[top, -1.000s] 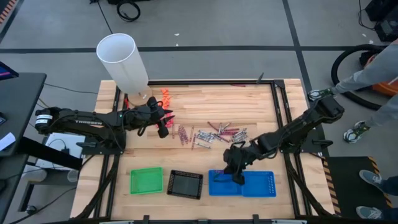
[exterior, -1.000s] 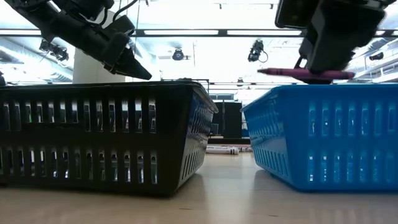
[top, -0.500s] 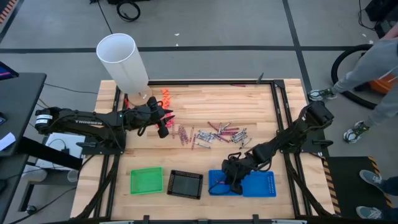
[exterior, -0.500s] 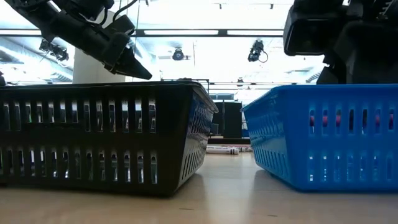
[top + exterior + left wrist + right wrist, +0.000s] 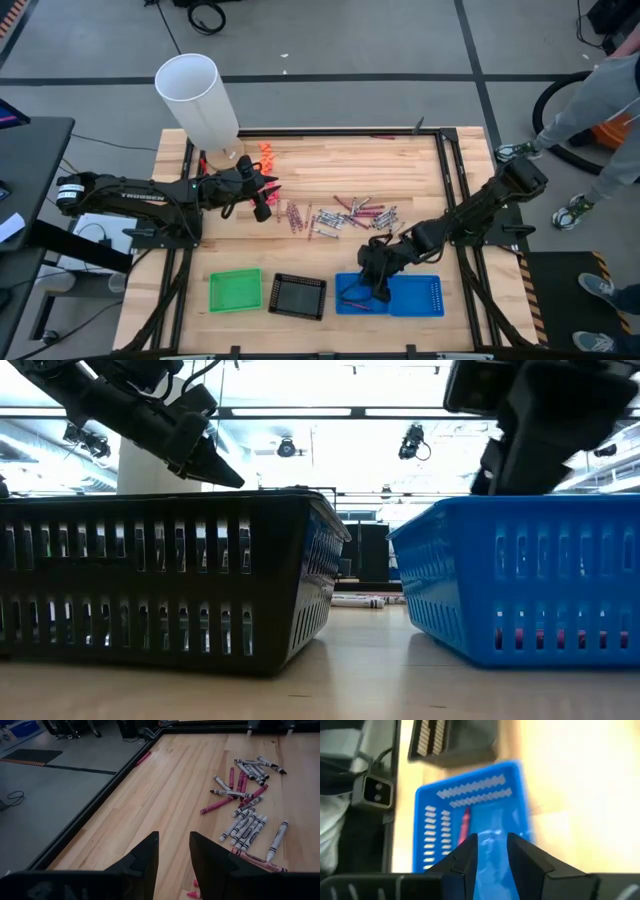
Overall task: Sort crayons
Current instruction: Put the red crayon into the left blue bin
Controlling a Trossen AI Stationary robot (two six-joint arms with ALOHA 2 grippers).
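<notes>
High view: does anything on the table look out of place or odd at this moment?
Nothing does: the tall white cylinder at the table's far-left corner stands upright. The crayons lie loose mid-table, as expected mid-sort.

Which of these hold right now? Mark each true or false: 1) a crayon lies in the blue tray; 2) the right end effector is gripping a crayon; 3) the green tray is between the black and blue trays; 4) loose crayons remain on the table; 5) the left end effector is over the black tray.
1) True: a red crayon lies in the blue tray.
2) False: the right end effector is open and empty above that tray.
3) False: the black tray sits between the green tray and the blue one.
4) True: a pile of crayons lies mid-table.
5) False: the left end effector is open, beside the white cylinder.
</notes>
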